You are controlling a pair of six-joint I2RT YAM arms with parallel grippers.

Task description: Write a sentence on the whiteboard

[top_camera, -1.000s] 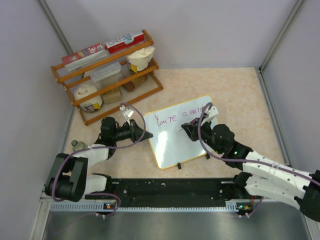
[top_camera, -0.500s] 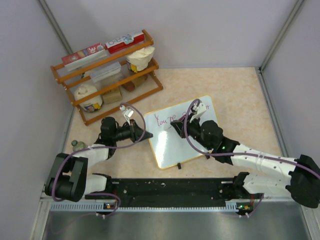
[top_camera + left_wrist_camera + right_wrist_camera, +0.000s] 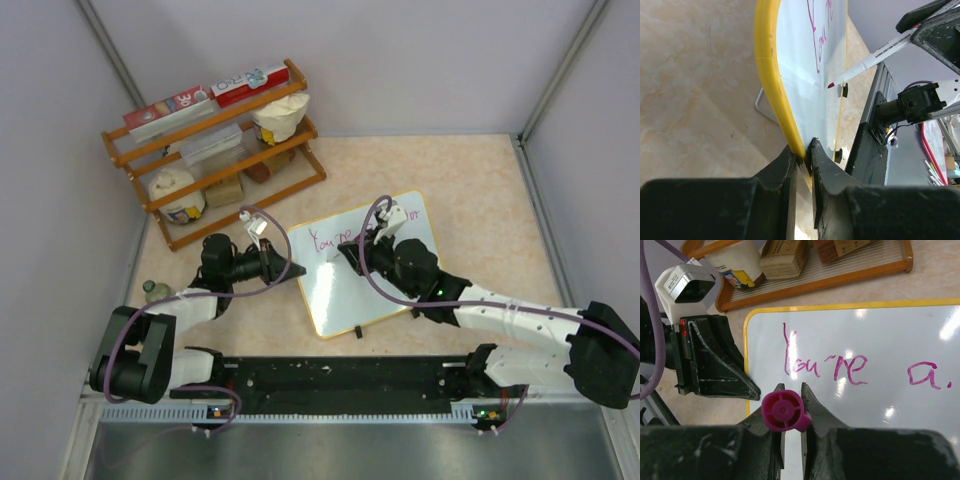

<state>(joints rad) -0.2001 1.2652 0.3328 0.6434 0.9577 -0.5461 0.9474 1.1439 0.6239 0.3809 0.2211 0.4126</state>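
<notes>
The whiteboard [image 3: 345, 295], white with a yellow rim, lies tilted on the table with magenta writing "You're a" [image 3: 335, 238] along its far edge. My left gripper [image 3: 291, 271] is shut on the board's left rim; the left wrist view shows the rim [image 3: 767, 75] pinched between the jaws of my left gripper [image 3: 804, 155]. My right gripper [image 3: 350, 256] is shut on a magenta marker [image 3: 783, 411], over the board's left part below the first word. The marker [image 3: 875, 57] points its tip down close to the board; whether it touches I cannot tell. The board fills much of the right wrist view [image 3: 875, 405].
A wooden rack [image 3: 215, 150] with boxes and bags stands at the back left. A small bottle [image 3: 152, 290] sits by the left wall. A black rail [image 3: 340, 380] runs along the near edge. Two black clips [image 3: 842, 90] sit on the board's near edge.
My right gripper with the marker has moved a little left across the board, below the writing. The left gripper and board have stayed still.
</notes>
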